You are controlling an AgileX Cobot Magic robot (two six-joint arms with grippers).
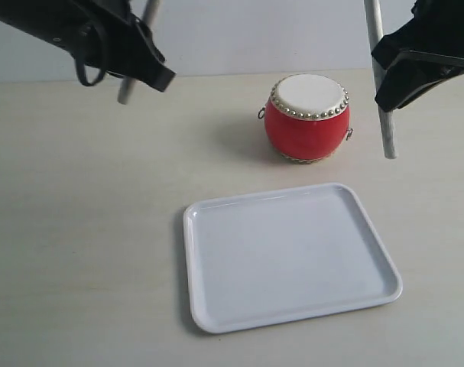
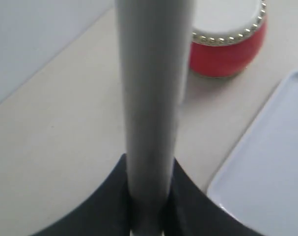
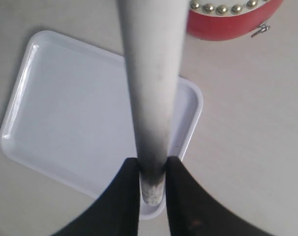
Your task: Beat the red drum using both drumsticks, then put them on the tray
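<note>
- The left fingers (image 2: 102,211) are clamped on a slim pale wooden drumstick (image 1: 126,90) at far left.
- The right fingers (image 3: 198,209) clamp the other drumstick (image 1: 387,131), just right of the squat glossy red drum (image 1: 306,130).
- The drum stands on the beige tabletop (image 1: 79,229), beyond the flat white plastic tray (image 1: 289,256).
- Bring both stick ends over the cream skin (image 1: 308,93) and strike its middle lightly, clear of the gold studs (image 1: 312,115).

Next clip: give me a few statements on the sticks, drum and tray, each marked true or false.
1. The left gripper is shut on the left drumstick, the right gripper on the right drumstick. True.
2. The red drum stands upright, apart from the tray. True.
3. A drumstick lies on the tray. False: both are in the grippers.
4. The right drumstick rests on top of the red drum. False: it hangs beside the drum, not touching it.
</note>
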